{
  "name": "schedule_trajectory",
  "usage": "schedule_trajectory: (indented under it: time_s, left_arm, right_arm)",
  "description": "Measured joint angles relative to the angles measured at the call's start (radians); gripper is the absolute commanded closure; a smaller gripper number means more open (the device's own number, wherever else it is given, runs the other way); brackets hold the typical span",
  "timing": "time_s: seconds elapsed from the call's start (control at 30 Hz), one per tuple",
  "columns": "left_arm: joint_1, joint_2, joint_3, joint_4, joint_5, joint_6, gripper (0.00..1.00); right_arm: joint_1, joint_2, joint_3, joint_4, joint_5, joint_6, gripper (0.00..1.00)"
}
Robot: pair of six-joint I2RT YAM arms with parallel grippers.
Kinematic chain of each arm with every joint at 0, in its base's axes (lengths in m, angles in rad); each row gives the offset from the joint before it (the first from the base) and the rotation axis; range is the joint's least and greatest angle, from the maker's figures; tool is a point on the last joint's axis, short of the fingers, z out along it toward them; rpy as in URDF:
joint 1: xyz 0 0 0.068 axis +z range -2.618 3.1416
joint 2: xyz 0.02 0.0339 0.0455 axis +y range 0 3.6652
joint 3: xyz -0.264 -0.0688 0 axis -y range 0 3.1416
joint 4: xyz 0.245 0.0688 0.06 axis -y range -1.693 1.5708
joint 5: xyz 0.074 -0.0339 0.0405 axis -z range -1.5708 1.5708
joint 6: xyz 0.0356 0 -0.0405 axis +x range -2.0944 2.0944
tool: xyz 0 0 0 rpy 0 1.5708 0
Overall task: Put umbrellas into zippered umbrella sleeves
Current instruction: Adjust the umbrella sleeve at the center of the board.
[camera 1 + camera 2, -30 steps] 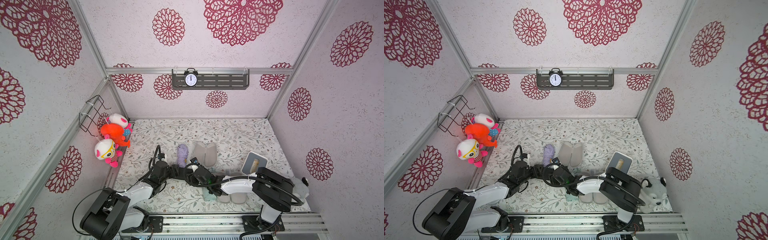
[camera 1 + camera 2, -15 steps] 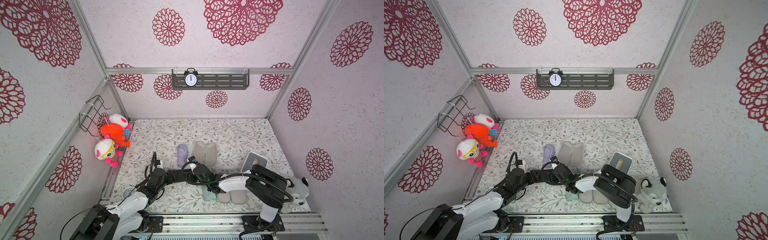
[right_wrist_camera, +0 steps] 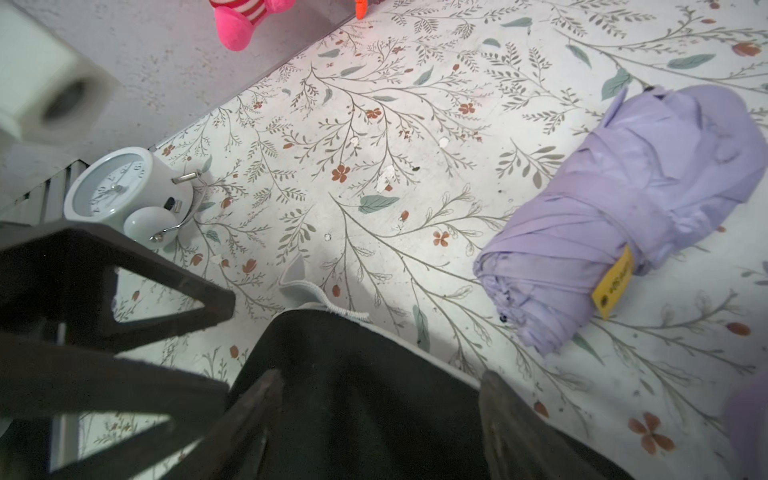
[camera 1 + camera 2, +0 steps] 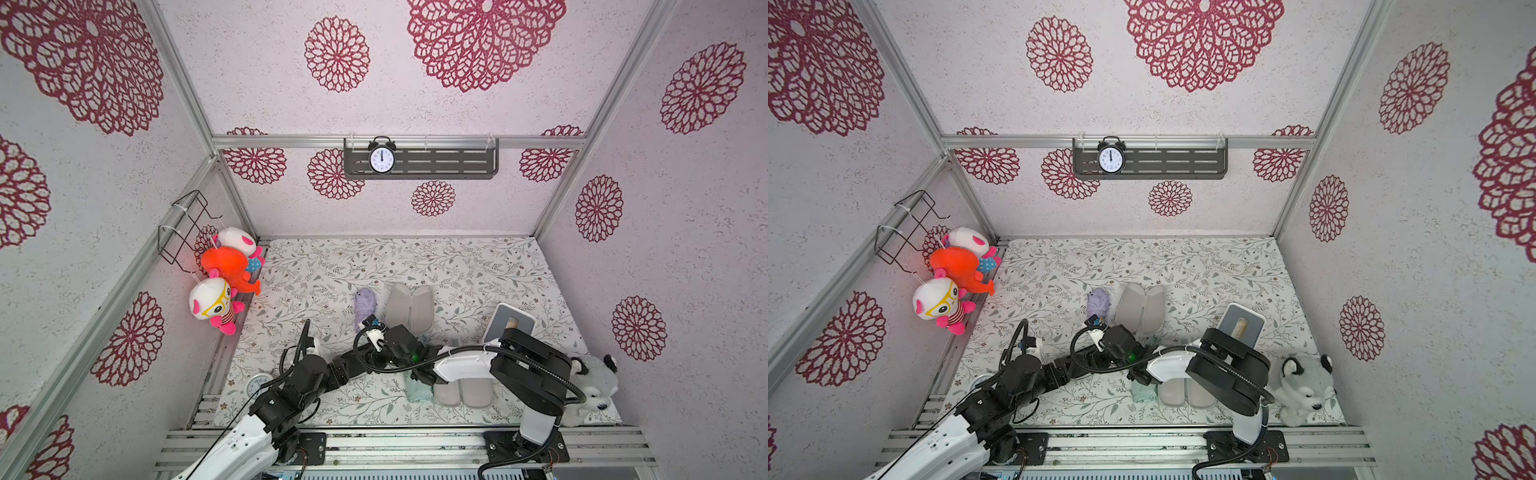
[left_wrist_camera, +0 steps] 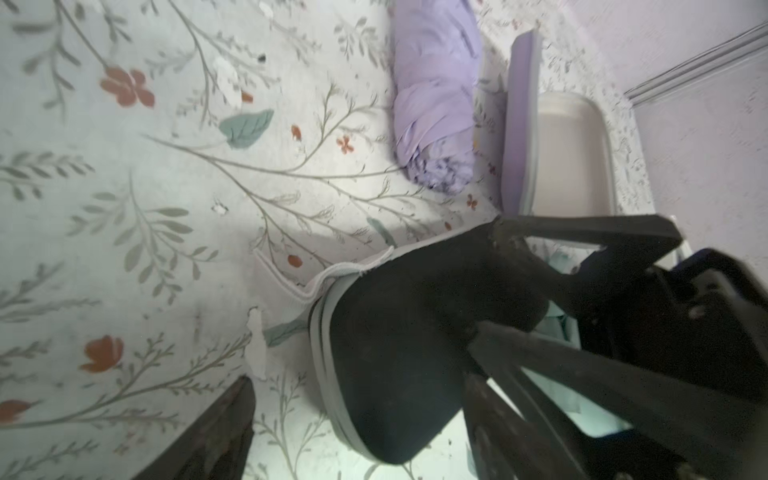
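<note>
Right gripper (image 3: pixel 378 376) grasps the black case (image 3: pixel 353 340) lying on the table (image 3: pixel 374 166); left gripper (image 5: pixel 357 382), released, straddles the same case from the opposite side. The lilac umbrella (image 3: pixel 623 199) lies just beyond both grippers.

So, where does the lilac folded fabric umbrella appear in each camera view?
In a top view: the lilac folded fabric umbrella lies midway on the floral mat.
In a top view: same spot.
Left wrist: it lies beyond the black hard case.
Right wrist: likewise, yellow tag showing.
Landmark: the open lilac hard-shell case with grey lining beside it; unclear in right wrist.
</note>
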Motion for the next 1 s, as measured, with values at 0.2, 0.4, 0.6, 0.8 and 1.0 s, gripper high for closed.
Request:
schedule_trajectory:
  time_s: [0.2, 0.4, 0.6, 0.8, 1.0]
  left_arm:
    - [0.007, 0.2, 0.099, 0.093, 0.06, 0.078, 0.32]
    - [0.006, 0.543, 0.213, 0.228, 0.092, 0.181, 0.34]
    - [0.006, 0.706, 0.253, 0.298, 0.082, 0.236, 0.34]
    - [0.006, 0.686, 0.236, 0.309, 0.056, 0.231, 0.34]
    - [0.005, 0.51, 0.145, 0.238, 0.055, 0.2, 0.34]
  right_arm:
    - [0.005, -0.122, -0.082, -0.015, 0.024, 0.001, 0.26]
    - [0.035, -0.17, -0.122, -0.065, 0.1, 0.0, 0.3]
    - [0.037, -0.144, -0.122, -0.117, 0.198, 0.018, 0.26]
    - [0.026, -0.1, -0.099, -0.116, 0.215, 0.027, 0.28]
    - [0.017, -0.042, -0.062, -0.041, 0.142, 0.035, 0.34]
